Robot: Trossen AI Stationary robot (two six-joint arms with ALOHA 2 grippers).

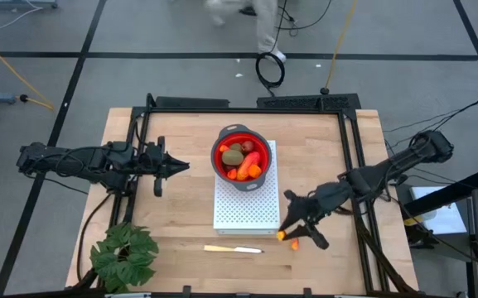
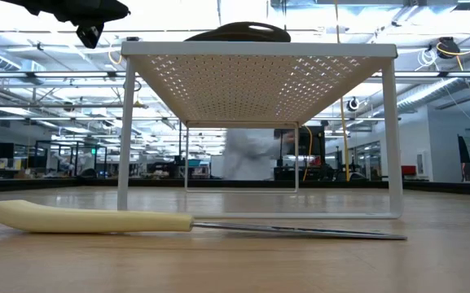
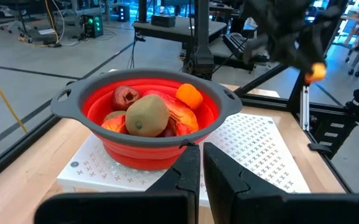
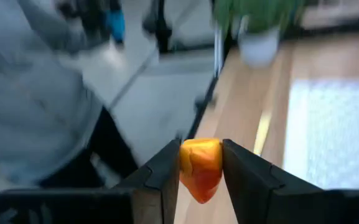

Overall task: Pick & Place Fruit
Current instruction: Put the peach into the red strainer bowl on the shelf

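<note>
A red bowl (image 1: 240, 157) with a grey rim stands on a white perforated rack (image 1: 243, 211) at the table's middle. In it lie fruit: an olive-brown oval (image 3: 147, 115), a dark red ball (image 3: 125, 96), orange and red-orange pieces (image 3: 190, 95). My right gripper (image 4: 201, 158) hangs near the rack's near right corner, shut on a small orange fruit bit (image 1: 282, 235). My left gripper (image 3: 201, 155) waits shut to the bowl's left, pointing at it. My right gripper pinches the small orange bit (image 4: 200, 167) between its two fingers, at their free ends, one finger on each of its sides. The fingers come nearly level, slanting from the table's right toward its near left. The bit is lifted clear of the table, its pointed end hanging below the fingertips.
A pale yellow knife (image 1: 233, 248) lies near the front edge, left of my right gripper. A green leafy plant (image 1: 124, 252) stands at the near left corner. A second orange spot (image 1: 295, 245) shows beside the held bit. A person (image 1: 265, 25) stands beyond the far edge.
</note>
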